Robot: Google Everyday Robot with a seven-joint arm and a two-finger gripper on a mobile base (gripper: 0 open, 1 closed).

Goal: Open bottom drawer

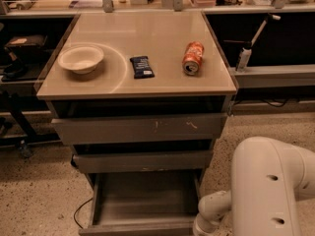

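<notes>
The bottom drawer [147, 200] was found pulled well out, little left to do; the end effector's grip, apparently cropped off beside the drawer front, could not be told.

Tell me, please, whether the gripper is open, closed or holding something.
Gripper: cannot be told; it is out of view below the frame, beyond the arm by the pulled-out bottom drawer.

Counts: 3 grey metal drawers: top drawer [140, 128], middle drawer [142, 161], bottom drawer [147, 198]. 1 cream round bowl [80, 59], 1 dark blue snack bar [141, 67], 1 orange soda can [193, 58]. 1 gripper [199, 230], at the bottom edge, right of the bottom drawer.
</notes>
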